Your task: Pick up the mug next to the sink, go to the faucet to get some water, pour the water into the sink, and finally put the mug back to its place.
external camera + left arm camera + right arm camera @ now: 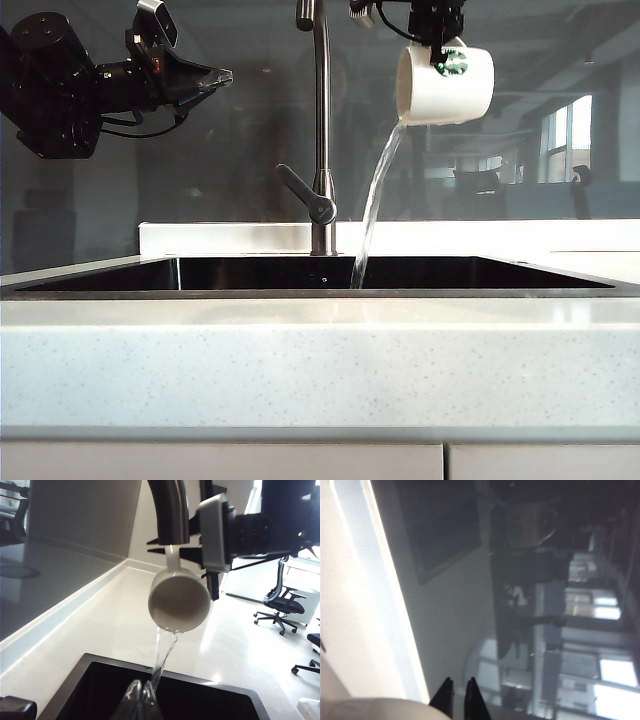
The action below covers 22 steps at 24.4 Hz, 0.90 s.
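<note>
Worktop (320, 370) fills the lower frame; sink (100, 290) spans mid-frame; faucet (321, 130) stands centre. Mug (445, 85) upper right, tipped on its side, grasped at the handle by the right claw (438, 45); water streams into the basin. Left claw (222, 76) upper left, clenched, empty. Judged: pick-up and filling done, pouring underway; returning the mug remains.

Speckled white countertop (320, 370) fills 6 o'clock; low white backsplash ledge (220, 238) behind it. Reflective glass wall (250, 120) spans 12 o'clock. Bright windows (570, 125) at 3 o'clock. Black office chair (282, 605) on pale floor (260, 582).
</note>
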Each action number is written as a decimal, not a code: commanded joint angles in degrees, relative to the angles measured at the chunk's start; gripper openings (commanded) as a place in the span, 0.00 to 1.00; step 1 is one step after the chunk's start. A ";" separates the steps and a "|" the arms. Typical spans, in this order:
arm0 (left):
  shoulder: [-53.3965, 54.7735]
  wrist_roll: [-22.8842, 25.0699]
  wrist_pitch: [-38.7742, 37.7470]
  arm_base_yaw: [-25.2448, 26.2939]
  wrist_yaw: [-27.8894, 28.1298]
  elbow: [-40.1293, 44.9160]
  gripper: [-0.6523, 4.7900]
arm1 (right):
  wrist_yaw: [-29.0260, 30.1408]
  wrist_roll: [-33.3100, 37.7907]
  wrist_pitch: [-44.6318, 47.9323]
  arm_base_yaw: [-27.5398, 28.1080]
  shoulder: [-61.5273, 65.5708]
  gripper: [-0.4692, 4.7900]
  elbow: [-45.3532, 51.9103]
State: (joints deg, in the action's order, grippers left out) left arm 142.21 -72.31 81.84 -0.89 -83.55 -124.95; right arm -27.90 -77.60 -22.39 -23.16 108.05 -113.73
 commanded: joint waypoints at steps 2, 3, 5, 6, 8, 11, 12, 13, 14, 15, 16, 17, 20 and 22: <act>-0.63 -0.59 2.16 0.00 -0.13 -0.09 0.11 | -0.52 -6.23 2.62 -0.87 -2.67 0.08 -0.72; -0.66 -0.59 2.16 -0.02 -0.09 -0.09 0.11 | -0.50 -7.56 2.27 -0.92 -3.15 0.08 -0.72; -0.74 -1.22 2.14 -0.28 -0.13 -0.09 0.11 | 0.57 -9.81 1.03 -1.09 -3.91 0.08 -0.72; -0.77 -1.73 2.16 -0.33 -0.15 -0.09 0.11 | 1.90 -10.32 0.15 -1.09 -4.28 0.08 -0.72; -0.85 -1.92 2.14 -0.57 -0.28 -0.09 0.11 | 6.71 -11.56 -2.38 -1.09 -5.25 0.08 -0.70; -1.05 -1.92 2.14 -0.68 -0.28 -0.09 0.11 | 6.12 -12.92 -2.34 -1.09 -5.62 0.08 -0.72; -1.11 -1.92 2.14 -0.68 -0.28 -0.09 0.11 | 6.12 -12.94 -2.34 -1.09 -5.62 0.08 -0.72; -1.14 -2.01 2.14 -0.68 -0.28 -0.09 0.11 | 6.12 -12.92 -2.34 -1.09 -5.62 0.08 -0.72; -1.16 -2.08 2.14 -0.68 -0.28 -0.09 0.11 | 6.10 -12.94 -2.34 -1.09 -5.62 0.08 -0.72; -1.18 -2.10 2.14 -0.66 -0.31 -0.09 0.11 | 6.03 -13.11 -2.29 -1.09 -5.62 0.08 -0.72; -1.18 -2.12 2.16 -0.66 -0.33 -0.09 0.11 | 5.97 -13.77 -2.25 -1.09 -5.62 0.08 -0.72; -1.18 -2.32 2.14 -0.59 -0.35 -0.09 0.11 | 5.97 -14.86 -2.16 -1.09 -5.62 0.08 -0.72; -1.18 -2.29 2.14 -0.57 -0.35 -0.09 0.11 | 5.99 -15.67 -2.21 -1.09 -5.75 0.08 -0.72; -1.18 -2.27 2.14 -0.59 -0.35 -0.09 0.11 | 6.10 -15.67 -2.14 -1.09 -5.81 0.08 -0.72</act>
State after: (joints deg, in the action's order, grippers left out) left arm 141.58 -74.43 81.84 -1.54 -83.83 -124.95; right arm -21.43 -92.66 -27.51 -24.14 103.37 -113.73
